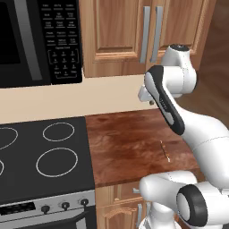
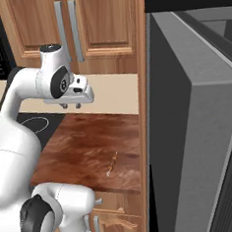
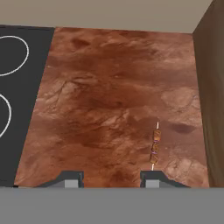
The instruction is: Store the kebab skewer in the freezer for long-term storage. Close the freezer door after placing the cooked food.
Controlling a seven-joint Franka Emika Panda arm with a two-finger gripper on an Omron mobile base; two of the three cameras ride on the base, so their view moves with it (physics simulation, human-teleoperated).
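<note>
While the gripper [image 2: 71, 106] hangs high above the reddish-brown counter [image 3: 109, 100] with its fingertips [image 3: 151, 177] apart and nothing between them, the kebab skewer [image 3: 155, 145] lies flat on that counter below, near the front edge and toward the right side, close to the wooden side panel [image 3: 212, 92]. Left of the counter sits the black stovetop [image 1: 42, 156]. Farther right stands a tall grey fridge [image 2: 198, 131].
</note>
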